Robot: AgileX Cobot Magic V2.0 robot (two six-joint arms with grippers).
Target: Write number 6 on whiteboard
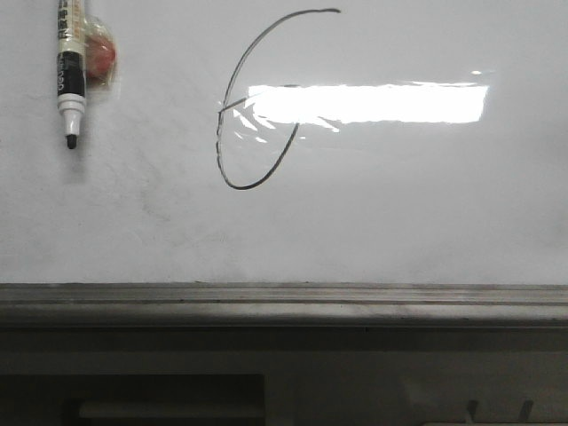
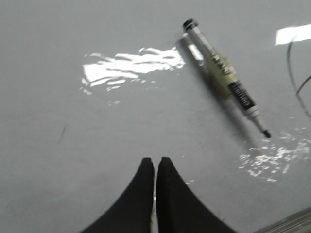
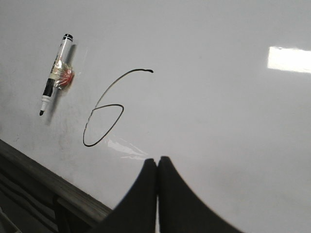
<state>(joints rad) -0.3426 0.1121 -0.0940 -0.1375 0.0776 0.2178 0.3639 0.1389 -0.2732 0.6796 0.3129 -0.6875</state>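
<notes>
The whiteboard fills the front view, glossy and faintly smudged, with a bright rectangular light reflection across its middle and a grey bottom rail along its lower edge. The number 6 is drawn as a thin dark line near the board's centre, its tall curve rising toward 12 o'clock and its loop partly washed out by the reflection. A marker sits against the board at about 10 o'clock from the 6, tip down, with a red blob just beside its barrel.

In the right wrist view the right gripper has its fingers pressed together on nothing, and the 6 lies near, at about 10 o'clock from the fingertips. The left gripper is likewise closed and empty, the marker well apart at 2 o'clock.
</notes>
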